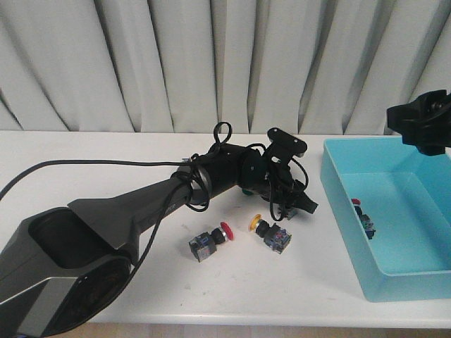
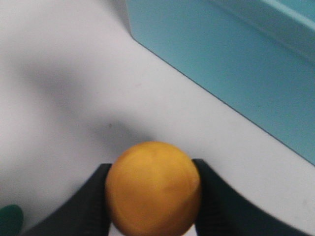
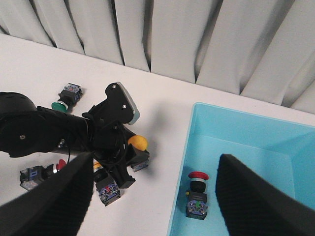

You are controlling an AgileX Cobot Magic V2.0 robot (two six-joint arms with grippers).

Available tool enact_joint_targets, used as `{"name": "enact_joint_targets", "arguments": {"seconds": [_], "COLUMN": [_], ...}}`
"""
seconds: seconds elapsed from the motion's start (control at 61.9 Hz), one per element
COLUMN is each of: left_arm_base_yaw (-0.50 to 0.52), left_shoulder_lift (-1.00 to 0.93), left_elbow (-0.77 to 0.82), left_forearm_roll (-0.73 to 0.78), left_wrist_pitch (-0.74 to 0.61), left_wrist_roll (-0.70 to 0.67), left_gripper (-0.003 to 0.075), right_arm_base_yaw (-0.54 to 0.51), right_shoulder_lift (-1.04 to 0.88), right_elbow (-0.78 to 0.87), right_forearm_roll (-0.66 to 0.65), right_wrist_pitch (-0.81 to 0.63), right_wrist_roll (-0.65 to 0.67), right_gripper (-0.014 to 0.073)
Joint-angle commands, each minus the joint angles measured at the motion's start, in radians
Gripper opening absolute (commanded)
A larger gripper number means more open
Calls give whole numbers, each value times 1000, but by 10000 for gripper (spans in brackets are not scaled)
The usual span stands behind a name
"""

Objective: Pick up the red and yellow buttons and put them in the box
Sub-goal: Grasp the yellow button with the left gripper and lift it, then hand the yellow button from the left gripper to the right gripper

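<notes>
My left gripper (image 2: pixel 152 169) is shut on a yellow button (image 2: pixel 153 196); its round cap fills the gap between the black fingers (image 2: pixel 93 201). In the right wrist view this held button (image 3: pixel 138 143) sits at the left gripper's tip, a short way left of the box (image 3: pixel 231 123). A second yellow button (image 1: pixel 268 232) and a red button (image 1: pixel 211 239) lie on the table nearer the front. One red button (image 3: pixel 197 194) lies inside the turquoise box (image 1: pixel 338 179). My right gripper (image 1: pixel 423 127) hangs open and empty above the box.
A green-capped button (image 3: pixel 66 96) lies on the white table behind the left arm; its cap shows in the left wrist view (image 2: pixel 10 221). The left arm (image 1: pixel 141 211) and its cable stretch across the table's left half. Grey curtains hang behind.
</notes>
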Motion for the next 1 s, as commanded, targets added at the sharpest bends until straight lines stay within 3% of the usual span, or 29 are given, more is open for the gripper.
{"name": "enact_joint_targets", "arguments": {"seconds": [0.0,0.065,0.21,0.501,0.598,0.759,0.985], "left_arm_base_yaw": [-3,-3,-3,25,39,50,48], "left_shoulder_lift": [-80,-85,-139,-386,-470,-579,-691], "left_elbow": [-32,-32,-32,-32,-32,-30,-30], "left_forearm_roll": [-22,-22,-23,-23,-20,-15,-100], "left_wrist_pitch": [-82,-89,-46,208,299,331,394], "left_wrist_roll": [-1,-2,-8,-93,-115,-115,-164], "left_gripper": [76,-9,-7,-6,-6,-6,-6], "right_arm_base_yaw": [2,2,2,29,110,233,249], "right_shoulder_lift": [-14,-13,2,3,8,29,41], "right_elbow": [-28,-28,-9,232,239,239,239], "right_forearm_roll": [-4,-4,-11,33,55,46,62], "right_wrist_pitch": [-63,-63,-86,-447,-443,-454,-493], "right_wrist_roll": [7,6,-22,-163,-206,-237,-237], "right_gripper": [502,497,491,491,491,491,491]}}
